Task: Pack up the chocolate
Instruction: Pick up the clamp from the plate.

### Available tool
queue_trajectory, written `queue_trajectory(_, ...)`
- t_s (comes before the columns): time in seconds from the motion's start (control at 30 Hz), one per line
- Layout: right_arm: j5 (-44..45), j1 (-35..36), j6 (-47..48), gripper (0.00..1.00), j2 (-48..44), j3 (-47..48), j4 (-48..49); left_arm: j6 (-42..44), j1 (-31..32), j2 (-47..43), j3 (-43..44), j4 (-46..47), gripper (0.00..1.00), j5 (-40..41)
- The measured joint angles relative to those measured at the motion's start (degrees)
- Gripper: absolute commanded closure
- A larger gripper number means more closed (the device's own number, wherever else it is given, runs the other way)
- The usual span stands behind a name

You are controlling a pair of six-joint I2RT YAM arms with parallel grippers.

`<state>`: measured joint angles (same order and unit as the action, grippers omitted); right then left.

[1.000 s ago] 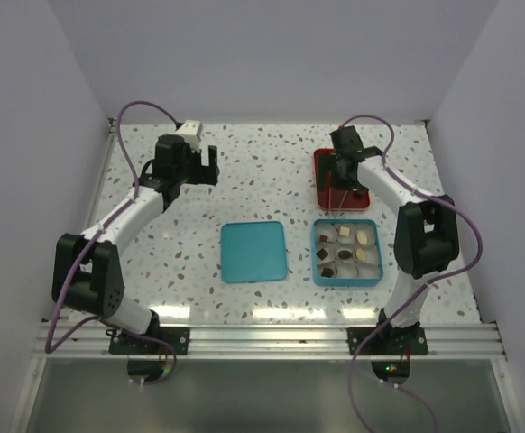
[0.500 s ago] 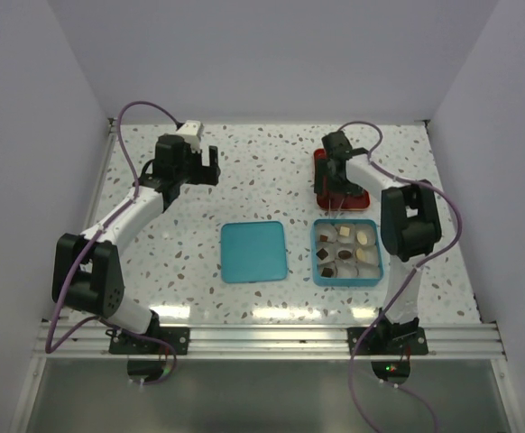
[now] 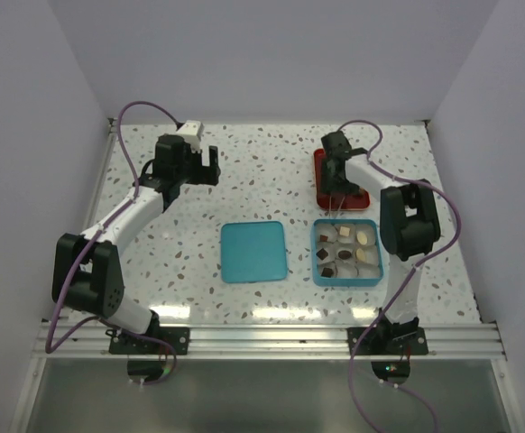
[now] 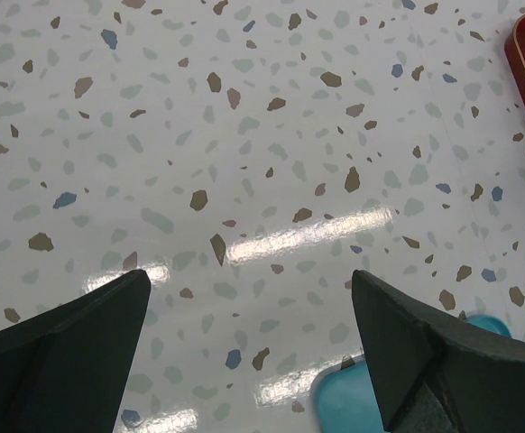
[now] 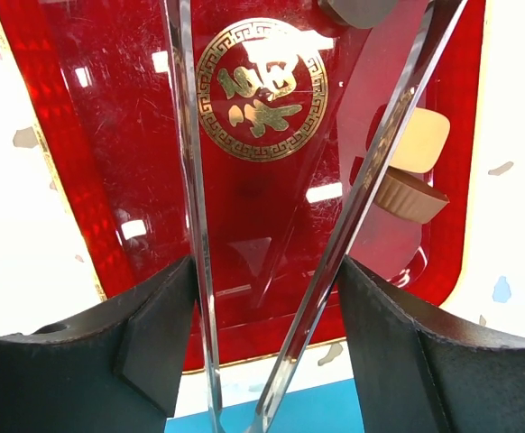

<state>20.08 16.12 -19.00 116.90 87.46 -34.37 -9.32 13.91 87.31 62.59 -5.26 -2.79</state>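
Gloss is shown by the scratched red plastic tray (image 5: 91, 180) and the smooth speckled tabletop (image 4: 262, 135); the round light-brown chocolate (image 5: 411, 197) is seen as matt.

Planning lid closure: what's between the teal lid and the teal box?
Only a bare strip of speckled table, seen in the top external view. The teal lid lies flat beside the teal box, apart from it.

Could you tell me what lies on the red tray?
On the tray lie a cream chocolate, a light brown chocolate and, cut by the frame edge, a dark piece. The right hand holds clear tongs crossing part of the tray, so more could be hidden.
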Motion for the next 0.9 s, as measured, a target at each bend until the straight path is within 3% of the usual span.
queue_trajectory(0.13, 0.02, 0.00, 0.24, 0.34, 0.11, -0.55, 0.66, 0.00, 0.00, 0.00, 0.00, 0.00, 0.00, 0.00)
queue_trajectory(0.33, 0.02, 0.00, 0.94, 0.43, 1.11, -0.87, 1.44, 0.00, 0.00, -0.02, 0.00, 0.00, 0.00, 0.00)
queue_trajectory(0.53, 0.11, 0.00, 1.99, 0.46, 0.59, -1.07, 1.40, 0.00, 0.00, -0.35, 0.00, 0.02, 0.00, 0.02)
queue_trajectory(0.9, -0.20, 0.00, 5.09, 0.48, -7.96, 0.66, -1.01, 0.00, 0.00, -0.46, 0.00, 0.00, 0.00, 0.00)
